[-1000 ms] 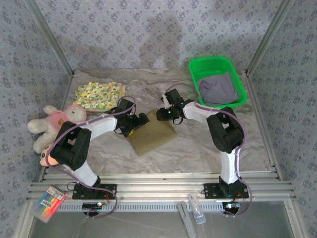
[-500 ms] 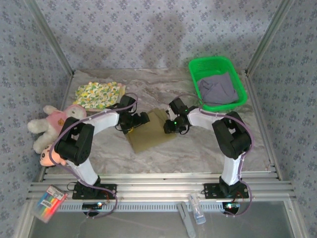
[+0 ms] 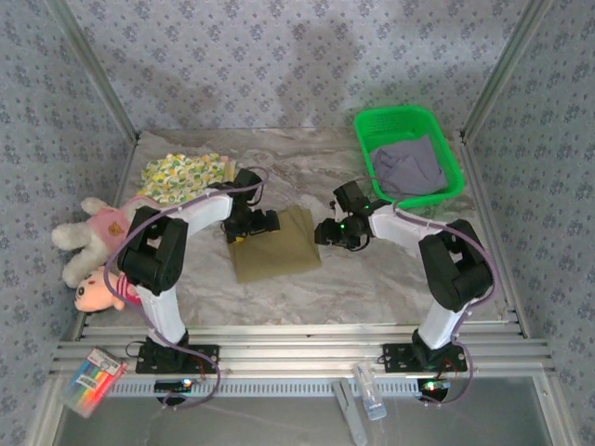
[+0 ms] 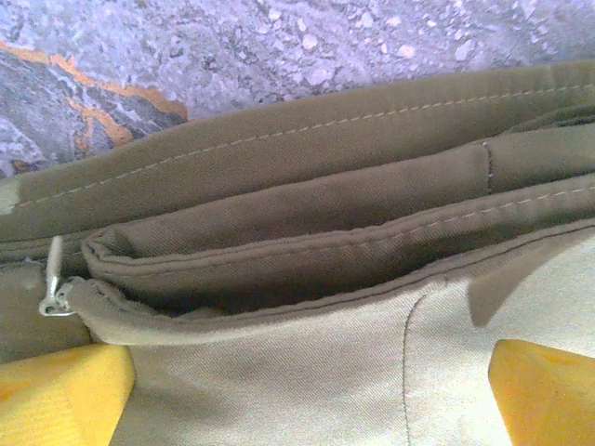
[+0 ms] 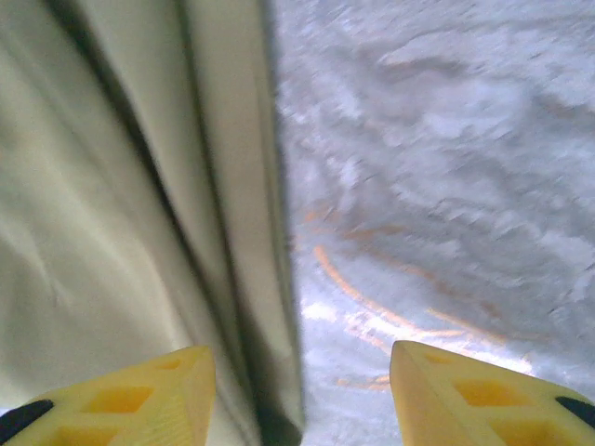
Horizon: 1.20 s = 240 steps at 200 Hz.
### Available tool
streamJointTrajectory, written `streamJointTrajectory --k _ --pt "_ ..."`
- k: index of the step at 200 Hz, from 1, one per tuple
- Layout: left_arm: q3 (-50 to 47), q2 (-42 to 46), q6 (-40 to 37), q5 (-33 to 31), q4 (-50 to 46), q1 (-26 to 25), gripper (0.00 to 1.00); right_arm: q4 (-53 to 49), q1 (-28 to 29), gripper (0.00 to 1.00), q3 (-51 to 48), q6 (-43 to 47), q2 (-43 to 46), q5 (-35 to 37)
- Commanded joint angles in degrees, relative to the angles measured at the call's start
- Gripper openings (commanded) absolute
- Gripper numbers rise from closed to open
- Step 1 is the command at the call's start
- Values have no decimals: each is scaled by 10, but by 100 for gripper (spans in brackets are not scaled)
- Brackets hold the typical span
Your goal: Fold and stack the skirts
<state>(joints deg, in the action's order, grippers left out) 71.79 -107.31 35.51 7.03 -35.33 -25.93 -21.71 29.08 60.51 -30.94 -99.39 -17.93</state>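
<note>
Olive-khaki cotton skirt [image 3: 276,246] is the piece you are working, and it lies folded into a compact rectangle near the middle of the marbled grey surface [image 3: 372,279]. Your left hand [image 3: 253,224] is at its 10 o'clock corner, spread wide. The wrist view shows the yellow fingertips [image 4: 56,395] resting far apart on the top layer, with stacked seams and a metal zipper pull [image 4: 51,295] just ahead of them. Your right hand [image 3: 337,232] is at the 3 o'clock edge, also parted. One finger is over the cloth and the other over bare surface, the fold edge runs between them, and nothing is pinched. I judge the fold as good as done, so the step in hand is getting hold of the bundle for stacking. The white-and-yellow floral skirt [image 3: 181,177] lies folded at 10 o'clock, beside the pink plush toy [image 3: 98,228], and looks like the place to put it. For the next move, close each hand on every layer at its own edge, or the fold will open as you lift. Then raise both hands together and carry the bundle level toward 10 o'clock. The lavender-grey skirt [image 3: 407,167] lies crumpled in the green plastic basket [image 3: 395,115] at 1 o'clock, not yet folded.
</note>
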Motion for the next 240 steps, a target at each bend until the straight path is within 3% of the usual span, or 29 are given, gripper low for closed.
streamJointTrajectory --k 1,91,124,149,159,176,192,216,240 --pt "10 -36 -27 -30 -79 -4 100 -9 1 56 33 -12 -41 -35" --pt "55 -72 -38 -40 -113 -19 100 65 25 61 64 -67 -114 -136" --pt "60 -74 -41 -37 -113 -19 100 53 41 61 92 -65 -129 -128" --pt "67 -77 -44 -33 -114 -19 100 27 53 58 104 -69 -136 -65" --pt "69 -76 -46 -33 -117 -19 100 14 56 54 107 -72 -138 -32" --pt "79 -71 -55 -20 -124 -19 100 8 60 29 97 -79 -130 17" --pt "85 -49 -60 -3 -129 -19 100 20 60 16 66 -94 -113 49" --pt "77 21 -55 9 -122 -16 100 72 62 5 -3 -142 -76 76" --pt "30 98 -38 7 -98 -1 100 120 66 4 -66 -183 -39 105"
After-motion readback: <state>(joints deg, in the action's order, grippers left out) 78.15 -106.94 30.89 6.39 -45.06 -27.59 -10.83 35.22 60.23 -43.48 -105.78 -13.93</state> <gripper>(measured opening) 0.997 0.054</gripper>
